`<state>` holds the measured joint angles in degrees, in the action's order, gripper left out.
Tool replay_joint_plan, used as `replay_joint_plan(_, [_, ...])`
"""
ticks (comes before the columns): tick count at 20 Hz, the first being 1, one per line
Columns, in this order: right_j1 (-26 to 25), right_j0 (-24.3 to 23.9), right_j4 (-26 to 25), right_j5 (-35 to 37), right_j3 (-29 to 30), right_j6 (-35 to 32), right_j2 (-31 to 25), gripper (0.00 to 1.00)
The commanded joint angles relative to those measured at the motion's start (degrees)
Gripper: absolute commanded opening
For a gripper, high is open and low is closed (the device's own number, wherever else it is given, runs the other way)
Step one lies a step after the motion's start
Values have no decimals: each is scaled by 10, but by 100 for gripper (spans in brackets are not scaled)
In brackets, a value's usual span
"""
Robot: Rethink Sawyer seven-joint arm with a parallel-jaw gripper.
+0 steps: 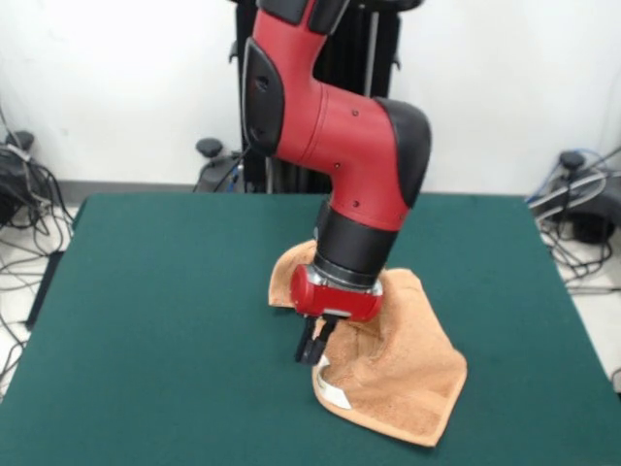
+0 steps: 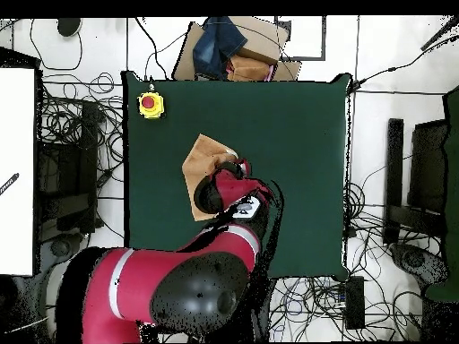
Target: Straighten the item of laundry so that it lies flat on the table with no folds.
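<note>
Front view: red and black arm [image 1: 340, 146] bent down over the tan-orange towel [image 1: 408, 379], gripper [image 1: 315, 348] low at the towel's left edge, just above the green worktop [image 1: 146, 330]. Dark fingers [image 1: 309, 342] close together at the cloth's edge, seemingly holding none of it; grip not fully clear. Towel rumpled, one part lifted up behind the wrist, the rest spread toward the near right with a corner pointing at the front edge. White label [image 1: 335, 396] curling at the lower left hem. Little of this fine detail visible from above.

Overhead view: arm [image 2: 179, 287] covering much of the towel [image 2: 204, 161]; only an angular tan patch showing beyond the wrist, lying left of the worktop's [image 2: 305, 134] centre. Gripper hidden under the wrist there. Shown only here: yellow box with a red button [image 2: 151, 105] at one worktop corner, well apart from the towel; cardboard and a dark blue cloth [image 2: 220, 45] beyond the far edge; a white panel [image 2: 18, 161] on the left; dark equipment [image 2: 417, 179] on the right.

Surface: dark green, felt-like, far larger than the towel. Room: pale floor strewn with black cables [image 2: 81, 98] on every side, white wall [image 1: 116, 87] behind the robot in the front view, cable bundles [image 1: 24, 184] at both sides there.
</note>
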<state>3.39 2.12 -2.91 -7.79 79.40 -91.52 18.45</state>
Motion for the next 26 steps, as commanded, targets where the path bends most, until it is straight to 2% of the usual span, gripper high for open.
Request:
replay_joint_plan(1, [-64, -16, 25, -62, -31, -109, -36, 0])
replay_joint_plan(7, [-71, -16, 35, -78, -27, -109, -35, 0])
replay_joint_plan(13, [-68, 12, 58, -76, -23, -101, -7, 0])
replay_joint_plan(21, [-35, 23, 54, -47, -2, -92, 5, 0])
replay_joint_plan(26, [-37, 28, 58, -49, 0, -95, 12, 0])
